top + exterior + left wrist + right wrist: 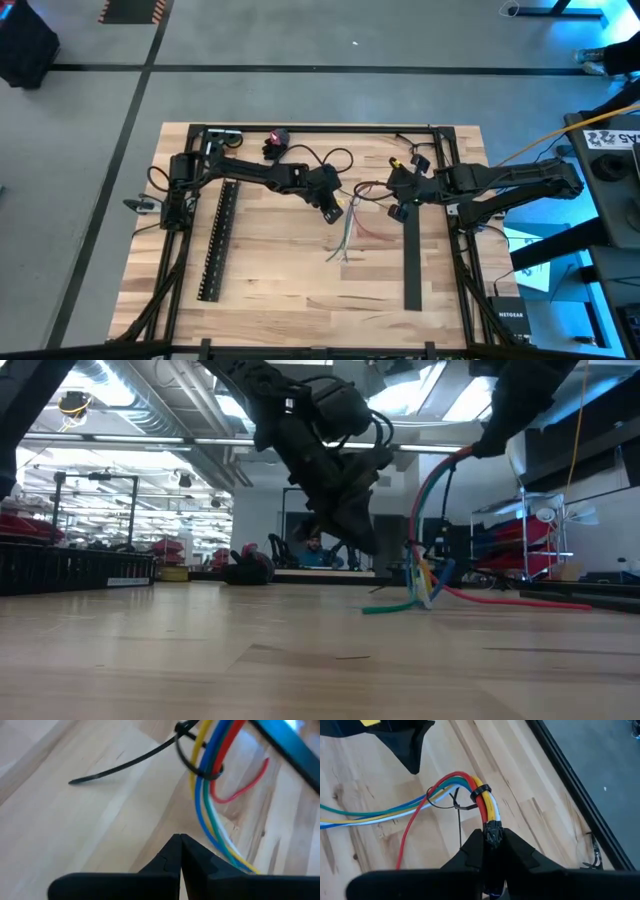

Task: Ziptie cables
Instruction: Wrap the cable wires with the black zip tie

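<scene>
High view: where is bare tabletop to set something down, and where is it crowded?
Free: the near strip below the cables, between the slotted bar and the flat black strip. Crowded: mid-table, where the shut left gripper and the right gripper, holding the cables, meet.

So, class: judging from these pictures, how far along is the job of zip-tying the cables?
Looks done: one zip tie sits snug round the cables near their black end, and a second zip tie is looped loosely round them.
In hand: the right gripper clamps the black end; the left gripper is shut, empty, beside the wires.
Probably left: pulling that loose loop tight by its long tail.
</scene>
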Available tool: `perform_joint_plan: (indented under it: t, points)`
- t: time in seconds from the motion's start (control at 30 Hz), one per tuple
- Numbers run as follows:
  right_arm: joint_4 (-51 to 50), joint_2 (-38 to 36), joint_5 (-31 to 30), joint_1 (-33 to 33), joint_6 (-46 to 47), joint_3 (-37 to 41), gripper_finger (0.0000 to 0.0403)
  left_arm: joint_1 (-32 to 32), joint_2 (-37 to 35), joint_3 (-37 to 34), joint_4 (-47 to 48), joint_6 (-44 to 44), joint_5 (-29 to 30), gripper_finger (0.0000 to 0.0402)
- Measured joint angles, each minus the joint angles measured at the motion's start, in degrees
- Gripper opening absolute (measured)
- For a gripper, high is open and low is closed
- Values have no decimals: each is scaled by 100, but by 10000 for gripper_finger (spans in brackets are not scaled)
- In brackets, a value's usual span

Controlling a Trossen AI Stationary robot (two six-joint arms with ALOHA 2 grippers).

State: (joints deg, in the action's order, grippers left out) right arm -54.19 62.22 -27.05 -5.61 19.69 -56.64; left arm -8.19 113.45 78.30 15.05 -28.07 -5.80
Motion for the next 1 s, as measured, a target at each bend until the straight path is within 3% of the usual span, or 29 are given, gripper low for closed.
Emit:
perform_joint_plan:
  t: [0.2, 0.33, 0.5, 0.73, 1.0]
  points:
    - [10, 66, 68, 0, 245, 0, 62, -7, -86, 0, -326, 103, -2, 2]
    - [16, 227, 178, 1, 417, 0, 54, -10, -288, 0, -462, 616, -10, 21]
    - [166, 549, 330, 2, 473, 0, 40, -84, -570, 1, -557, 915, -15, 77]
    - [664, 932, 461, 2, 454, 2, 58, -52, -449, 1, -1044, 1647, 95, 174]
    - [800, 918, 711, 2, 411, 4, 43, -67, -330, -2, -1276, 2750, 1062, 226]
